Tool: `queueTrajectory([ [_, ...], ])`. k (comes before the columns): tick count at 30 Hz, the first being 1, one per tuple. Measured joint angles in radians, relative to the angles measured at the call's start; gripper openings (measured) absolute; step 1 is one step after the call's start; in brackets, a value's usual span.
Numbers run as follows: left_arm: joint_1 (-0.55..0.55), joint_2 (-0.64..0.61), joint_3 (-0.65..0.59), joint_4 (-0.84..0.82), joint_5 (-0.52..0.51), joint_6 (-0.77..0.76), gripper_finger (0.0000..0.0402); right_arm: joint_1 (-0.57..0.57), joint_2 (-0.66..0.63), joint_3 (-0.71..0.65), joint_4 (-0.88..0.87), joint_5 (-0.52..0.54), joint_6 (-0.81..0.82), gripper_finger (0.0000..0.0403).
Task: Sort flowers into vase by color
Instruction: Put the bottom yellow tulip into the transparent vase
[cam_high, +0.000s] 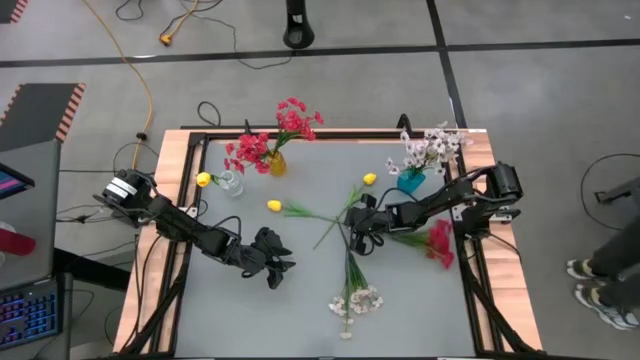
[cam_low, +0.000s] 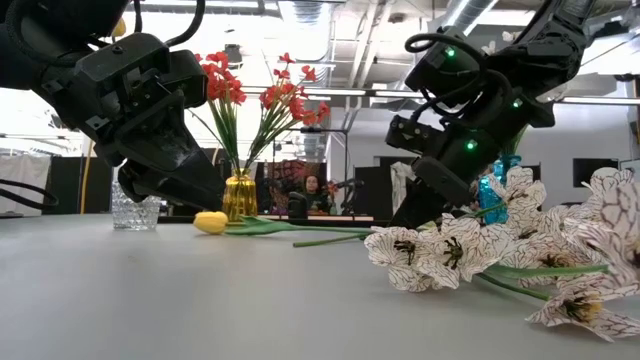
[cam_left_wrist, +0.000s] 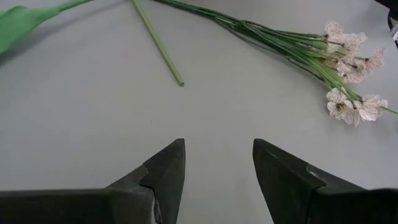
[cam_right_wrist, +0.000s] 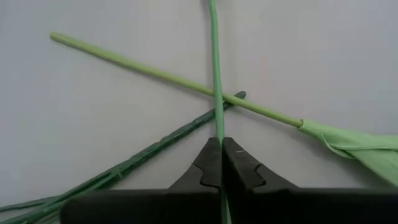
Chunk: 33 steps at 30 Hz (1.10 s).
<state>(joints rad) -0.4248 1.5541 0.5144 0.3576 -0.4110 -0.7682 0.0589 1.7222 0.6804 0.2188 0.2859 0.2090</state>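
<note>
My right gripper is at mid-table, shut on a thin green stem. Two yellow tulips lie on the table with their stems crossing near it. A white blossom spray lies toward the near edge. A red-pink blossom lies under the right arm. My left gripper is open over bare table left of the white spray and touches nothing. At the far side, a yellow vase holds red flowers, a teal vase holds white ones, and a glass vase holds a yellow bud. My right gripper pinches a thin green stem between its two fingers. It comes slanting down from the table's right, with the fingers lying along the stem. The stem runs on past the fingertips and crosses over a lighter tulip stem. Which blossom it belongs to does not show.
A black metal frame borders the table. The three vases stand in a row along the far side. Loose stems cross at mid-table. Bare table lies toward the near left. A person's feet show on the floor to the right.
</note>
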Motion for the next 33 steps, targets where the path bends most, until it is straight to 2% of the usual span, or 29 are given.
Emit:
queueTrajectory([
  [18, -0.001, 0.000, 0.000, 0.141, 0.001, 0.094, 0.0176, 0.056, 0.000, 0.063, 0.022, 0.013, 0.003, 0.0024],
  [28, -0.001, 0.000, 0.000, 0.208, -0.162, 0.070, 0.0176, 0.120, 0.000, 0.159, 0.022, 0.016, 0.020, 0.0023],
  [33, -0.001, 0.000, 0.000, 0.229, -0.206, 0.036, 0.0176, 0.149, 0.000, 0.204, 0.021, 0.018, 0.022, 0.0023],
])
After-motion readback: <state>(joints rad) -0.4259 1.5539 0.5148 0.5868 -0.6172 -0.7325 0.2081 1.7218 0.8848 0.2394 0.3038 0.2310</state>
